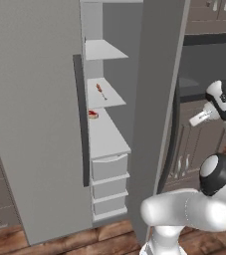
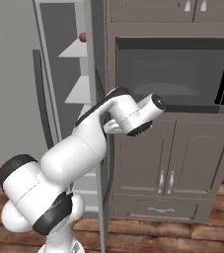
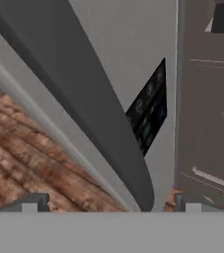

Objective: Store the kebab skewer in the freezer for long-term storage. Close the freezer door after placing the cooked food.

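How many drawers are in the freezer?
3, stacked at the bottom of the freezer, under the long shelf: top drawer, middle drawer, bottom drawer. The open door may hide more.

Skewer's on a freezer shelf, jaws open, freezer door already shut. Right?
Not quite. The freezer door is not shut: it stands open, as the left base view shows. The rest holds: the skewer lies on a shelf inside, and the hand view shows the gripper with its jaws open beside the door's handle.
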